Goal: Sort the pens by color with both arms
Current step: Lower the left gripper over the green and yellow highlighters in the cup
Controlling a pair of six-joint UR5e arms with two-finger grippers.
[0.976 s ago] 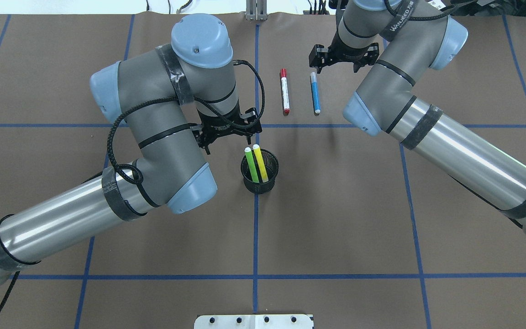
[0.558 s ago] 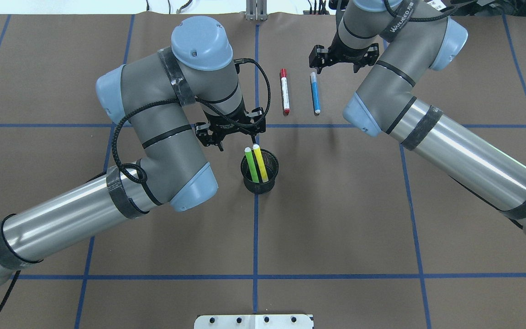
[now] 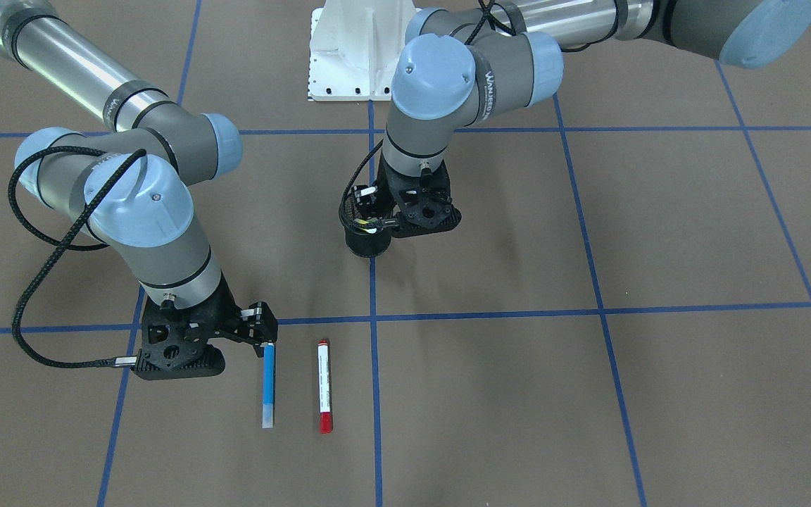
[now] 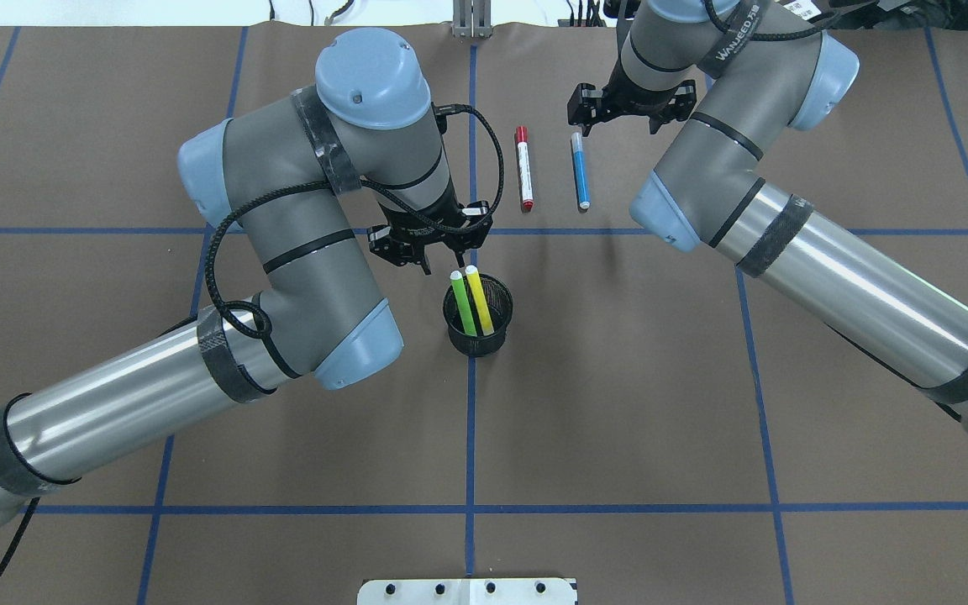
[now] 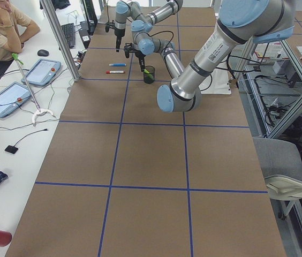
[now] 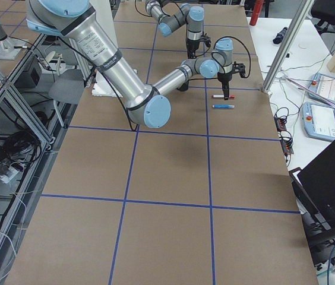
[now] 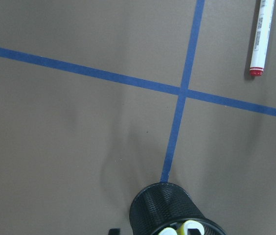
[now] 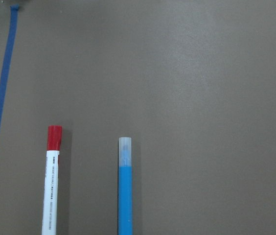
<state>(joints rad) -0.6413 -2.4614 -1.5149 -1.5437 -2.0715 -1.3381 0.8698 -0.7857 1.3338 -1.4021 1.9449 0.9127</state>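
Pens: the green pen [image 4: 462,302] and the yellow pen [image 4: 479,298] stand side by side in a black mesh cup [image 4: 497,336], both leaning, with their pale ends above the rim. The red-capped white pen [image 4: 524,168] and the blue pen [image 4: 581,170] lie flat on the bench [image 4: 618,378], parallel, near each other but apart. They are farther from the robot than the cup and to its right. The red cap points away from the robot.

Cup: upright on the blue tape line that runs down the middle of the bench, just on the robot's side of a tape crossing.

Left tool [image 4: 442,259]: hangs just beyond the cup's far rim, above the pens' upper ends. Its fingers are parted and hold nothing.

Right tool [image 4: 618,118]: positioned above the blue pen, fingers spread wide, nothing between them. One finger is well above that pen, not touching it.

Left arm [image 4: 299,193] and right arm [image 4: 786,218] each reach in from their own side.
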